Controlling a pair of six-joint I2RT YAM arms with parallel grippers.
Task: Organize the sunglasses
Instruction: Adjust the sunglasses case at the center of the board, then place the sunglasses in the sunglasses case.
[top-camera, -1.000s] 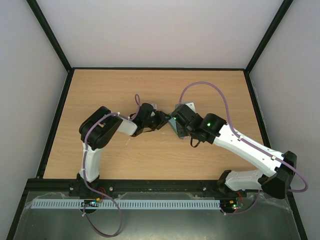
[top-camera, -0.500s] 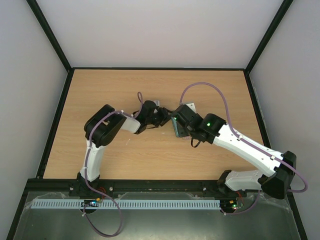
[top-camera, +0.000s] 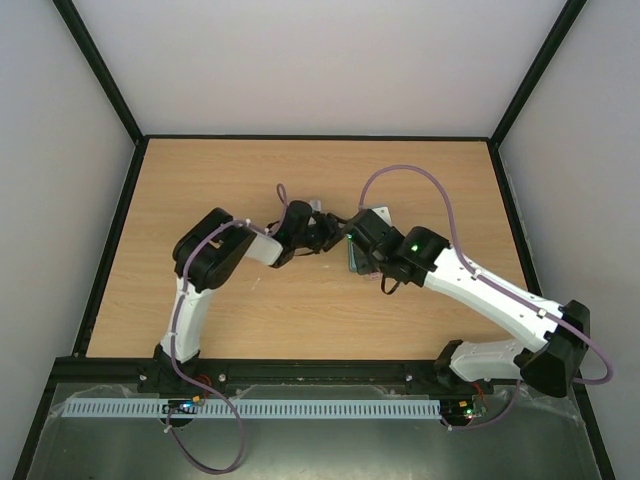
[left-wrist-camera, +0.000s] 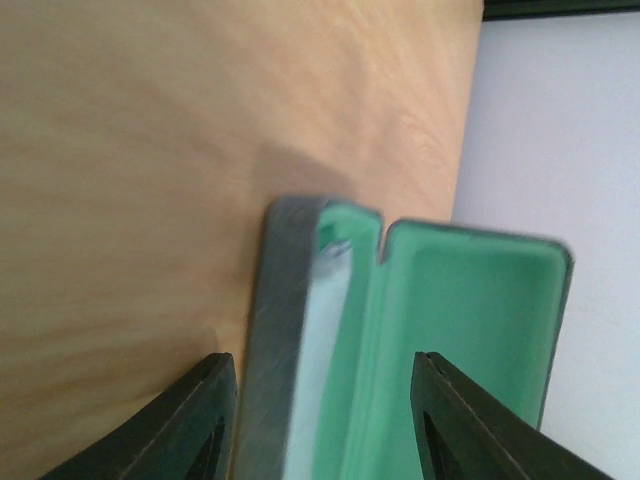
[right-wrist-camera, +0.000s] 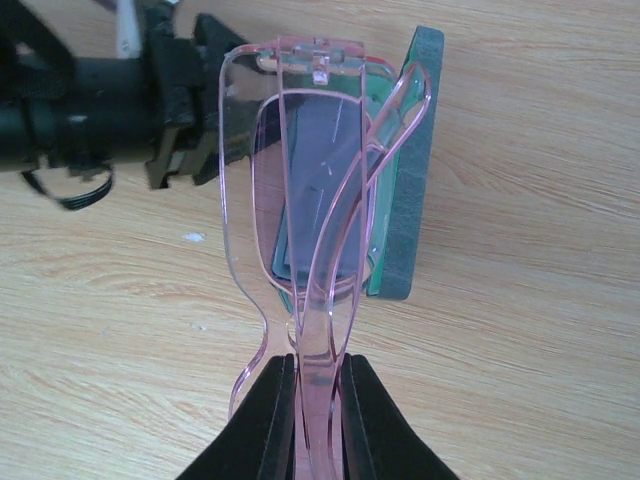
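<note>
My right gripper (right-wrist-camera: 320, 420) is shut on the sunglasses (right-wrist-camera: 322, 335), a folded pair with a thin pink frame that sticks out ahead of the fingers. They hang just over the open blue-grey case (right-wrist-camera: 408, 190), which has a green lining and lies on the table. In the left wrist view the case (left-wrist-camera: 285, 330) stands open, with a pale cloth (left-wrist-camera: 318, 340) lying in its tray. My left gripper (left-wrist-camera: 325, 425) is open, one finger on each side of the case's near end. In the top view both grippers, left (top-camera: 325, 232) and right (top-camera: 356, 236), meet at the case (top-camera: 358, 260).
The wooden table (top-camera: 250, 180) is bounded by black rails and pale walls. A pale flat corner (top-camera: 380, 213) shows just behind the right wrist. The left arm's black wrist (right-wrist-camera: 90, 100) lies close to the sunglasses' far end.
The left arm has pushed a little to the right, toward the case, and its jaws have widened. The case has turned slightly. The right gripper keeps the sunglasses.
</note>
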